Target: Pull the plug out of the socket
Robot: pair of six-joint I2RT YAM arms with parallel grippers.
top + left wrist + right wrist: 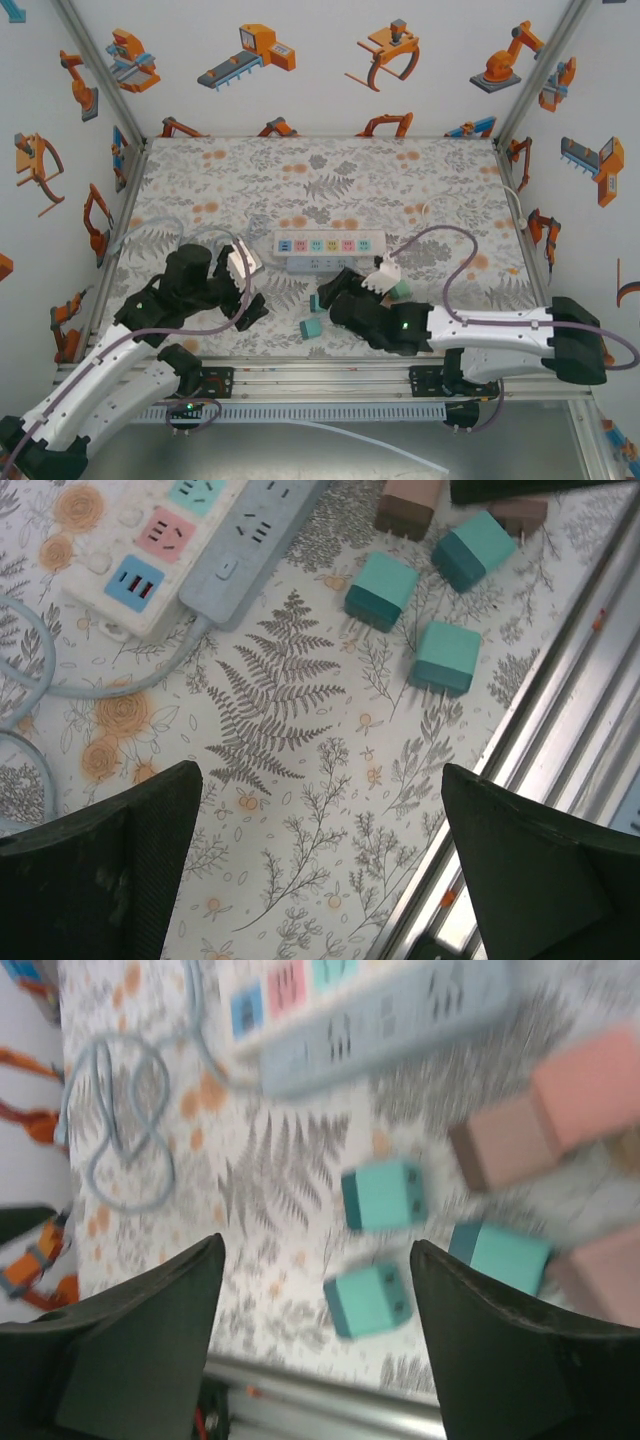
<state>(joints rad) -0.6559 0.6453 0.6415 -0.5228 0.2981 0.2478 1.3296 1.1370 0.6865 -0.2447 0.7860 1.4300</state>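
**A:** Start at the right claw (315,1260). How does it stand?

**B:** Its two black fingers (130,1350) are apart, with only tabletop between them. The left claw (320,780) is spread even wider and is just as empty.

**A:** And the plugs?

**B:** They lie loose on the floral-printed tabletop (250,170), under and just beyond the right claw. There are three teal plastic cube plugs (381,590) and, beside them, at least three pink-and-brown block plugs (408,505) (the right wrist picture is blurred, so I counted from both wrists').

**A:** The sockets?

**B:** They are farther out the same way. A long grey-blue plastic power strip (250,540) lies right against a white plastic power strip with coloured socket panels (330,243), so two strips. Their long axes run left to right across the table, roughly parallel to the line from one right finger to the other. None of the sockets I can see holds a plug.

**A:** Which arm is nearer?

**B:** The right, which hangs over the plug cluster. The left sits off the strips' left end, near a coiled pale-blue cable (120,1120). I judge the pulling done, unless the right wrist hides an occupied socket.
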